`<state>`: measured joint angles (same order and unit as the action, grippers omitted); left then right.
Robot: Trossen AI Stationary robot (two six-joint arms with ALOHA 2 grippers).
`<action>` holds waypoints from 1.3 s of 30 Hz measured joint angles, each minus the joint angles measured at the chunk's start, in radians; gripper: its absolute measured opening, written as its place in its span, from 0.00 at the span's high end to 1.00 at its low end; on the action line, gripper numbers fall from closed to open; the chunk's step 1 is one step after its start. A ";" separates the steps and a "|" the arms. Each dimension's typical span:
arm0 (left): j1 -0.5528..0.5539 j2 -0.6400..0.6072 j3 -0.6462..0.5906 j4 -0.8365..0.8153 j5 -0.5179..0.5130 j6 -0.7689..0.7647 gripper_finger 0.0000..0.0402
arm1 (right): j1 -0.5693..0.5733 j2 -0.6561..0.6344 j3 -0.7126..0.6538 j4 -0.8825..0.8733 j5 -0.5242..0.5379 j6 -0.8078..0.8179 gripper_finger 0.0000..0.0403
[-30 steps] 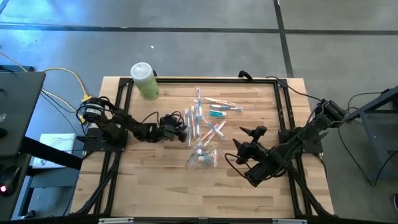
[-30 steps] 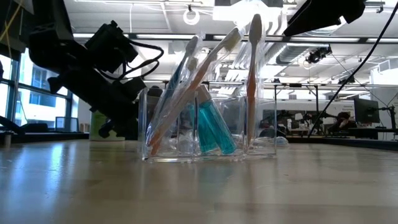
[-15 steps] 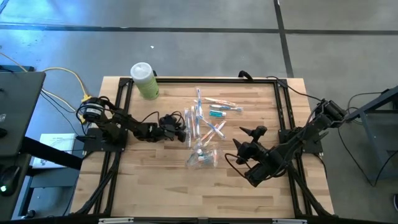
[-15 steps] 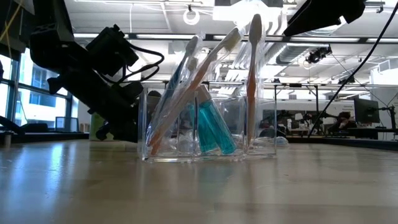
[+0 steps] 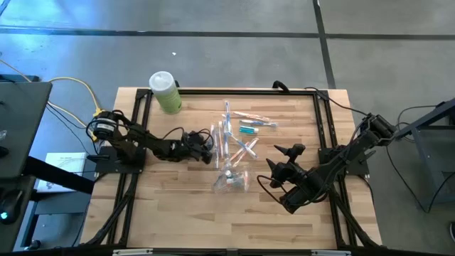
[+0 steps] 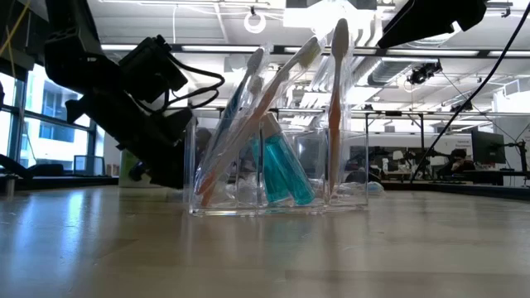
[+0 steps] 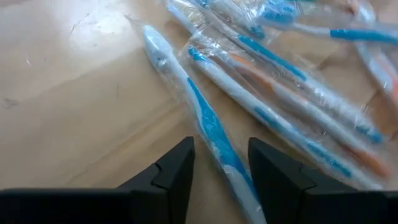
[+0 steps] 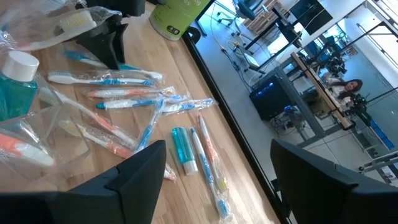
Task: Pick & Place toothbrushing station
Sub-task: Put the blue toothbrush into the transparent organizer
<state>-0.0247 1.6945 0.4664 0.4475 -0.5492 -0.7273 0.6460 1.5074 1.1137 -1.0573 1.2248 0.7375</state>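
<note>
Several wrapped toothbrushes (image 5: pixel 234 135) with teal and orange parts lie loose on the table's middle. The clear holder (image 6: pixel 348 165) stands nearer the front edge, with some brushes and a teal bottle (image 6: pixel 286 170) in it. My left gripper (image 7: pixel 221 142) is low over the pile's left side. It is open, one finger on each side of a blue-and-white wrapped toothbrush (image 7: pixel 199 106). My right gripper (image 5: pixel 283 158) waits open above the table, right of the holder (image 5: pixel 231 179). My left gripper comes slanting down from the table's left, its fingers (image 7: pixel 180 165) on either side of the toothbrush's handle (image 7: pixel 227 158) and lying across it. The brush lies flat on the table. Whether the fingers touch the handle or its wrapper, I cannot tell.
A light-green bottle with a white cap (image 5: pixel 165 91) stands at the far left corner. More wrapped brushes (image 8: pixel 124 81) and a teal tube (image 8: pixel 181 148) lie toward the far side. A black frame (image 5: pixel 320 121) runs around the wooden table.
My left gripper has tipped further down and rolled a little over the left side of the loose toothbrushes. The brushes, the holder and my right gripper have stayed where they were.
</note>
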 joint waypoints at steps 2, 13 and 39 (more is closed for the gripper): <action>-0.008 0.001 0.000 -0.020 -0.016 0.008 0.70 | 0.000 0.000 0.000 0.000 -0.006 0.000 0.30; -0.066 0.003 -0.003 -0.032 -0.097 0.073 0.96 | 0.000 0.000 0.000 0.000 -0.052 0.000 0.30; -0.667 -0.385 -0.005 0.627 -0.611 0.876 0.96 | 0.000 0.000 0.000 0.181 0.010 -0.190 0.30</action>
<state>-0.6919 1.3090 0.4612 1.0746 -1.1603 0.1488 0.6457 1.5074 1.1141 -0.8762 1.2351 0.5472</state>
